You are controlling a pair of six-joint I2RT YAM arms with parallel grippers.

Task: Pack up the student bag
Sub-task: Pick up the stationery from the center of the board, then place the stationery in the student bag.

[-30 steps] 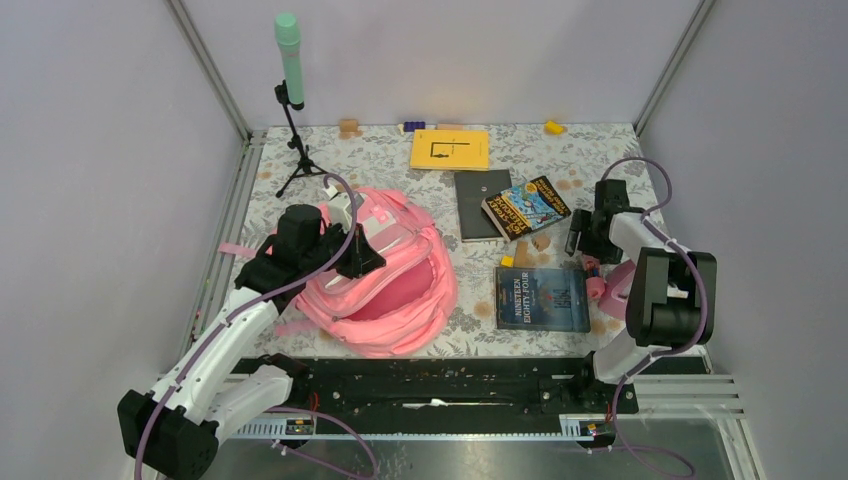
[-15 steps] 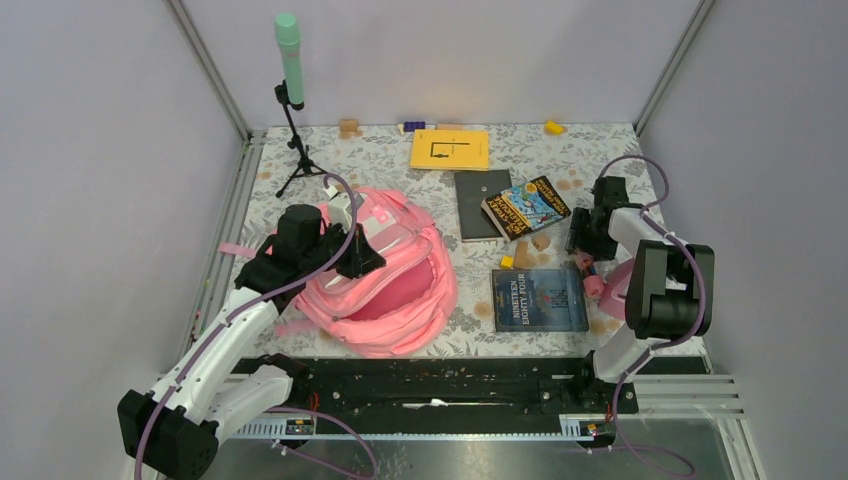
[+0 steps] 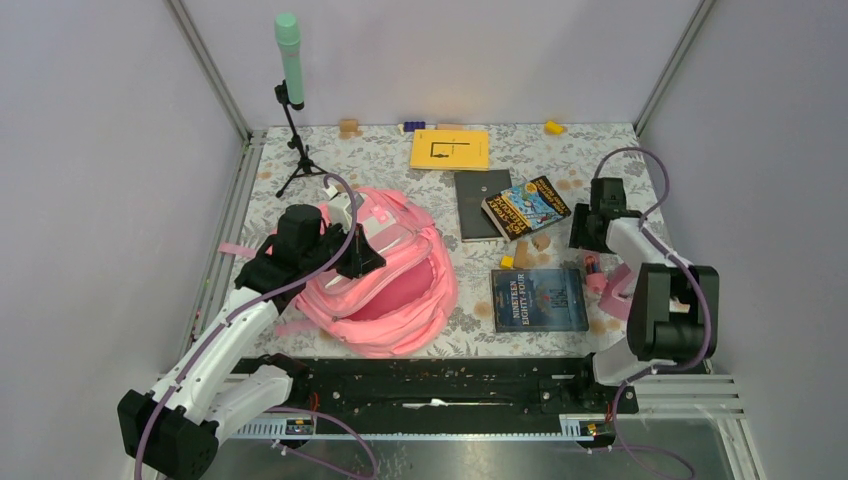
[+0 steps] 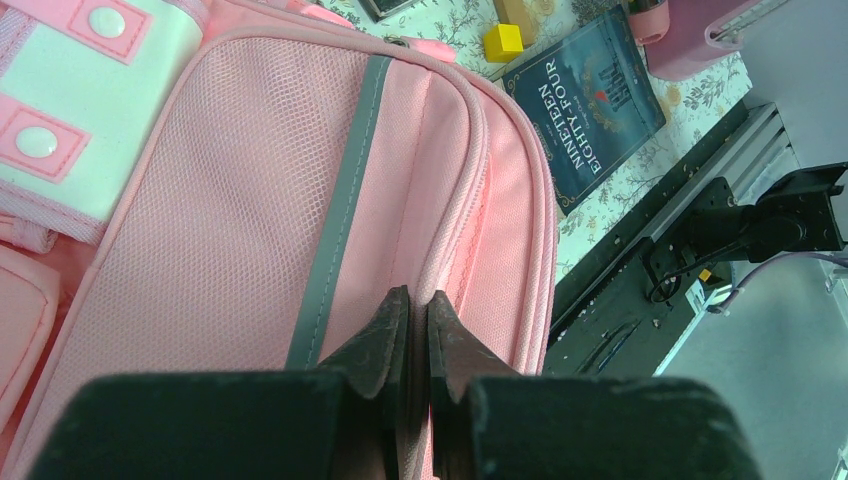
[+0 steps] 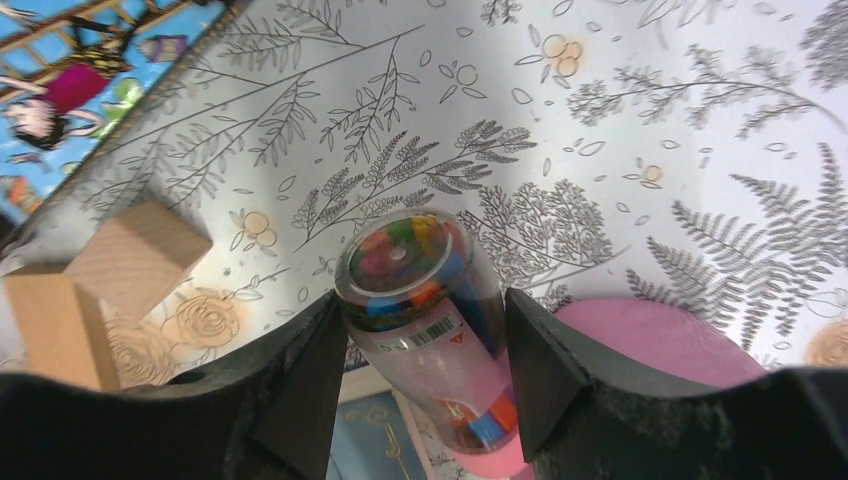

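The left gripper is clenched on the bag, with the zip edge pinched between its tips. The pink mesh panel and grey strip run away just ahead of them. The bag lies slumped under that arm, its mouth facing the book off to the fingers' right. Across the table the right gripper straddles a clear tube of coloured sticks. One finger stands close against each side of it, and they already press it. The tube's round top end faces up between the fingers, and its body runs down towards the table beside a pink case. Two wooden blocks sit off the left finger. The step in hand looks like picking up the tube for packing while the left arm holds the bag's rim. Next, the tube needs the squeeze kept firm and centred, since it is round and smooth and may roll or slip. Then it needs a lift clear of the case and a carry over the book to the bag's mouth.
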